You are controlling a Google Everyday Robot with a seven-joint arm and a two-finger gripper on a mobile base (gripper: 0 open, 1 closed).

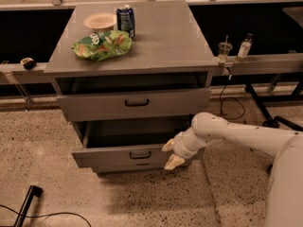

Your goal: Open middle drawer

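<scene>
— Since the task is to open it, how does the middle drawer [109, 158] stand now?

— It is pulled well out of the cabinet [165, 37], below the upper drawer [94, 109], and its dark inside shows. I judge the opening nearly done.

— And your gripper [171, 154]?

— At the right end of the drawer front, beside the black handle [140, 154], fingers [173, 162] spread, grasping nothing as far as I see. Perhaps a little more pulling is left.

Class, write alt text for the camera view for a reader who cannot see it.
The robot's gripper sits at the right end of the pulled-out middle drawer of a grey cabinet topped with a chip bag, can and bowl.
</scene>
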